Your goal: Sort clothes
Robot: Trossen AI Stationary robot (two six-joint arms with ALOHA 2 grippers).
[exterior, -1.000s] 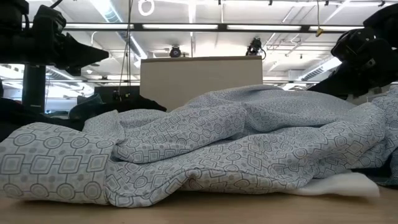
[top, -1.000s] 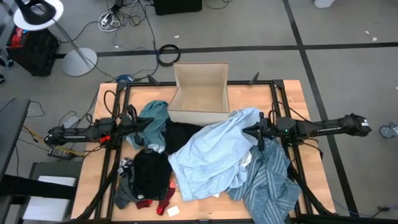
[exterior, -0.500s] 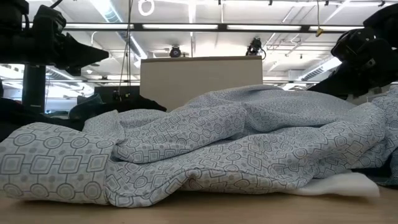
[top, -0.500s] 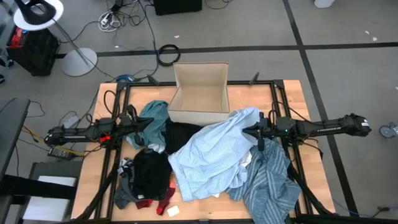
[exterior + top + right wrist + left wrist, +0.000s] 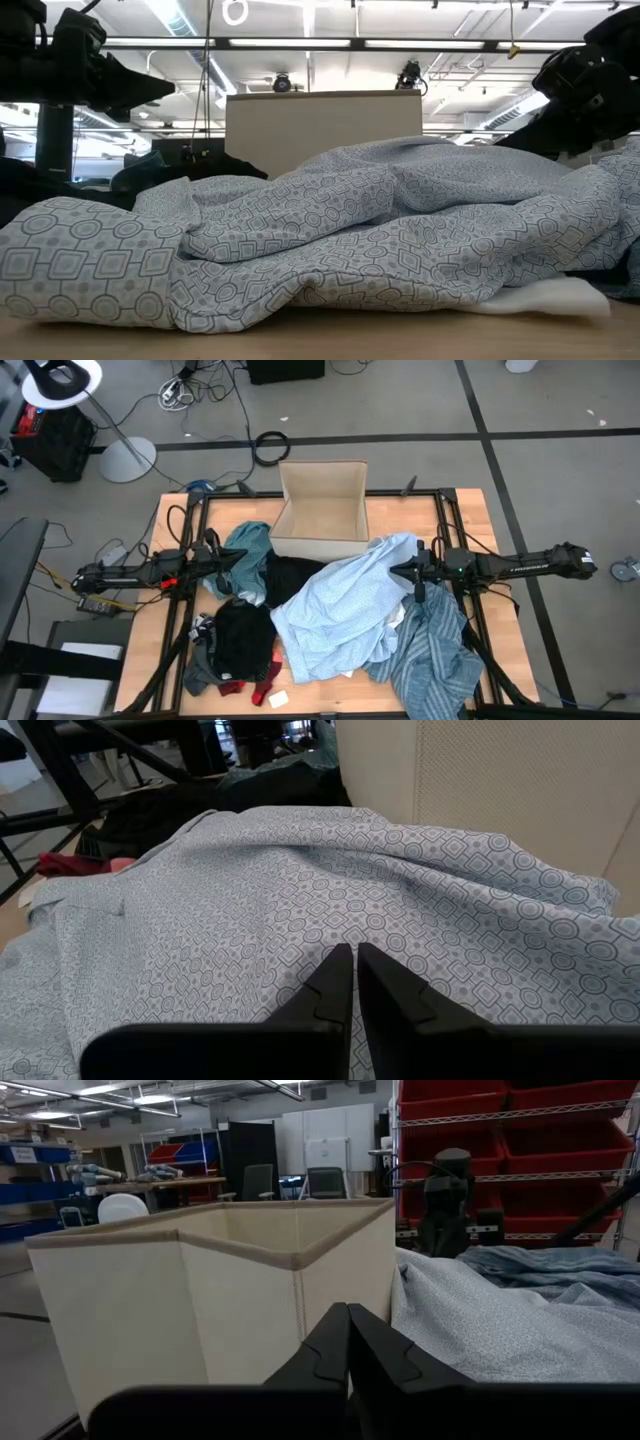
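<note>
A large light-blue patterned shirt (image 5: pixel 340 610) lies crumpled in the table's middle; it fills the low view (image 5: pixel 330 240) and the right wrist view (image 5: pixel 300 900). A blue-white striped shirt (image 5: pixel 435 655) lies at the near right. A teal piece (image 5: pixel 250 550), black pieces (image 5: pixel 245 635) and small red items (image 5: pixel 250 685) lie to the left. My left gripper (image 5: pixel 240 558) is shut and hovers over the teal piece. My right gripper (image 5: pixel 393 570) is shut and hovers over the light-blue shirt's right edge.
A tan box (image 5: pixel 322 510) stands open at the table's far middle, also in the left wrist view (image 5: pixel 210 1300). A small white piece (image 5: pixel 278 700) lies at the near edge. Bare wood shows at the far left (image 5: pixel 175 520) and far right corners.
</note>
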